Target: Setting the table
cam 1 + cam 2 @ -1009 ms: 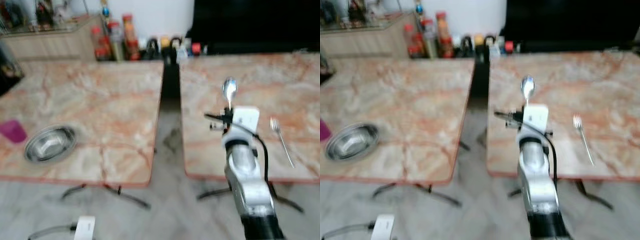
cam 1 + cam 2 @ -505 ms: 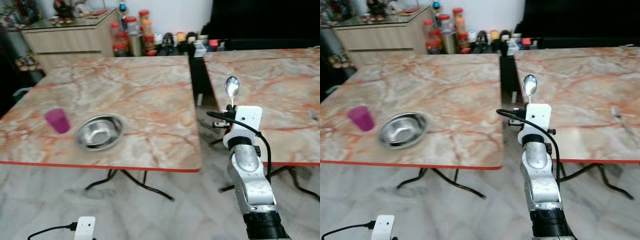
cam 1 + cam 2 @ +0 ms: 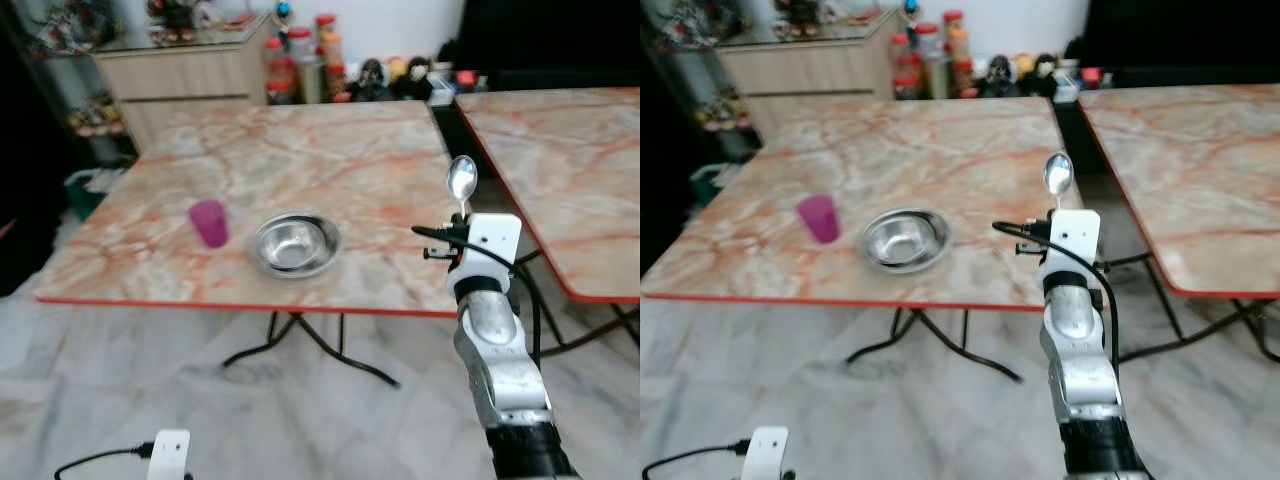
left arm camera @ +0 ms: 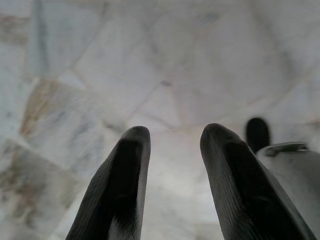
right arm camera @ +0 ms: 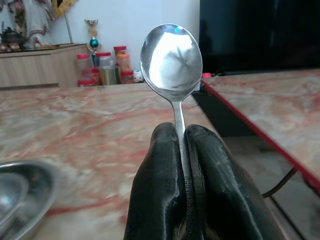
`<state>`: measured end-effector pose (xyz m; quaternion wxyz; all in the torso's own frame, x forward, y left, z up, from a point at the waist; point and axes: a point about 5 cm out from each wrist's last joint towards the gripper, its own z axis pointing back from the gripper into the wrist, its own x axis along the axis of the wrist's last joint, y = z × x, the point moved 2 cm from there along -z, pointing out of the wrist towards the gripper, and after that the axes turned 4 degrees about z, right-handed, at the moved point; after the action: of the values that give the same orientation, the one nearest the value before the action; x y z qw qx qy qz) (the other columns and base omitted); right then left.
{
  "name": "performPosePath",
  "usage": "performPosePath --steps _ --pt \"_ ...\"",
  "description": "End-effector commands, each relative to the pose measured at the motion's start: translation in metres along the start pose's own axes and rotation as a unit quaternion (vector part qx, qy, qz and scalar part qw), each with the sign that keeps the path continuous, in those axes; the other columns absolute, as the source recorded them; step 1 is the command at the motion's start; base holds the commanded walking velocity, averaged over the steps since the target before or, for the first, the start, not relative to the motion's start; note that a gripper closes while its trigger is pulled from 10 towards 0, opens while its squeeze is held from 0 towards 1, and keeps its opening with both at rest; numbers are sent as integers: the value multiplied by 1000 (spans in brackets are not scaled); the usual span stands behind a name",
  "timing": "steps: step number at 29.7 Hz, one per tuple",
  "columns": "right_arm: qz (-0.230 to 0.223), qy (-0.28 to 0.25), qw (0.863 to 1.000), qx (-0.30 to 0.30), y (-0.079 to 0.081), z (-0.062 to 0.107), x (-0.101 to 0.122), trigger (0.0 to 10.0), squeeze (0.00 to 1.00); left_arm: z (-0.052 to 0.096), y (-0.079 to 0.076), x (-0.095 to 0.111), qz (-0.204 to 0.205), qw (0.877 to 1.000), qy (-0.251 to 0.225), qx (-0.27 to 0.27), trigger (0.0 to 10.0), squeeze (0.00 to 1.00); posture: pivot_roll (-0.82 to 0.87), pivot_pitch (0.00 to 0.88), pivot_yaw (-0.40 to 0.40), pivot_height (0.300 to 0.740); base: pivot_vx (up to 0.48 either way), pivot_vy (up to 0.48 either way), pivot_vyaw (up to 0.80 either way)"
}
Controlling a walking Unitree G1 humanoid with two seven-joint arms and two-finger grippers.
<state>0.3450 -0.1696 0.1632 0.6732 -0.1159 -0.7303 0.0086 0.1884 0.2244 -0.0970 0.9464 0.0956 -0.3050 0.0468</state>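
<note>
Spoon [image 5: 171, 57] is pinched upright in the right gripper [image 5: 181, 150], well above the table [image 3: 350, 170]; it should be laid beside the bowl [image 3: 295, 243], clear of the cup [image 3: 209, 222]. Left gripper [image 4: 170, 165] hangs spread, idle.

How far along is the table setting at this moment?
Done: a steel bowl and a purple cup sit side by side on the marble table. In hand: the right gripper is shut on a spoon, held upright near the table's right edge. Left: laying the spoon by the bowl. The left gripper hangs open over the floor.
</note>
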Motion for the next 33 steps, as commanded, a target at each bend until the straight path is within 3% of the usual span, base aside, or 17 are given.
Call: performPosePath --steps 1,28,33 --pt "-2 2 1000 -6 -5 1 -2 10000 0 0 -2 -1 -2 1000 4 -1 10000 0 -41 36 69 740 0 480 0" --pt "13 33 999 -7 -8 3 -16 10000 0 -1 -6 7 -7 1000 -16 -6 10000 0 -41 18 70 740 0 36 0" --pt "14 41 999 9 -4 3 -18 10000 0 0 -7 6 -7 1000 -14 -6 10000 0 -42 20 69 740 265 0 0"
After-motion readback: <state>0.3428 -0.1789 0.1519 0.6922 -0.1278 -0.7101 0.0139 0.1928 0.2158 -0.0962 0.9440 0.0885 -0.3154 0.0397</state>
